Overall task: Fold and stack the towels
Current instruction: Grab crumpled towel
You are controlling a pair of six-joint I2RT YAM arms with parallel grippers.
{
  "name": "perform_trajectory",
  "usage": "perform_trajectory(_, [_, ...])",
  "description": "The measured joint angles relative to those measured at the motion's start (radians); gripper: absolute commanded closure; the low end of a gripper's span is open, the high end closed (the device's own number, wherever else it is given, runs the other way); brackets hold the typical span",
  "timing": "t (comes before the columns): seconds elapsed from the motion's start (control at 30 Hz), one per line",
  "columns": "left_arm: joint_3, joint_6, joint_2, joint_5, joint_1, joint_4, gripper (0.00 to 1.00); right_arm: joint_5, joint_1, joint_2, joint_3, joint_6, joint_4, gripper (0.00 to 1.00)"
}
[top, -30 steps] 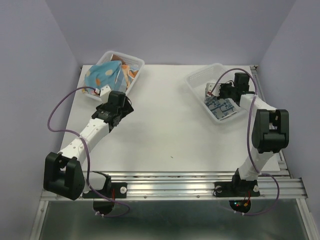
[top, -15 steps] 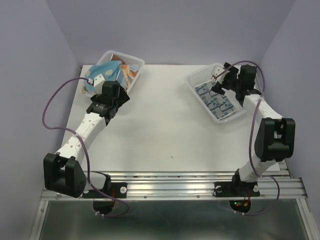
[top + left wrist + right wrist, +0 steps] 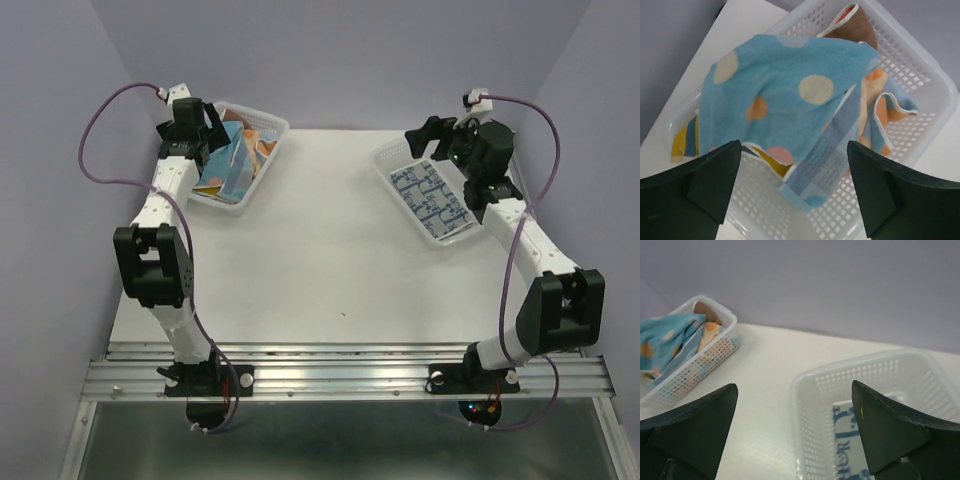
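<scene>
Across the white table [image 3: 330, 250], two white mesh baskets sit at the far corners, well apart. The left arm [image 3: 160, 200] reaches up along the left edge to the left basket [image 3: 268, 124]. The right arm [image 3: 520, 230] stretches to the right basket [image 3: 384, 160].

The left basket holds a loose heap of towels. On top lies a light blue towel [image 3: 780, 95] with cream, orange and pink dots, draped over the left rim. Beside it is a pale towel with orange spots [image 3: 880, 102]. A brown towel [image 3: 856, 29] shows at the far end. A mustard yellow towel [image 3: 679, 144] peeks out beneath the blue one. In the right basket a white towel with blue print [image 3: 436, 200] lies flat on the bottom.

The left gripper [image 3: 794, 145] hangs above the heap with its fingers [image 3: 705, 185] spread wide, holding nothing. The right gripper [image 3: 794, 386] hovers over the inner end of the right basket. Its fingers [image 3: 890, 435] are also spread wide, and it holds nothing.
</scene>
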Motion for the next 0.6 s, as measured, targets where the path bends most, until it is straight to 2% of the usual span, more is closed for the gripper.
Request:
perform_trajectory(0.17, [0.212, 0.211, 0.215, 0.072, 0.043, -0.016, 0.01, 0.159, 0.076, -0.087, -0.168, 0.136, -0.04, 0.0])
perform_trajectory(0.27, [0.333, 0.321, 0.32, 0.078, 0.057, -0.031, 0.01, 0.235, 0.08, -0.12, -0.235, 0.182, -0.084, 0.0])
perform_trajectory(0.4, [0.439, 0.433, 0.416, 0.071, 0.063, -0.033, 0.01, 0.311, 0.08, -0.163, -0.293, 0.215, -0.14, 0.0])
perform_trajectory(0.6, [0.514, 0.533, 0.502, 0.057, 0.063, -0.042, 0.01, 0.382, 0.08, -0.206, -0.313, 0.23, -0.177, 0.0])
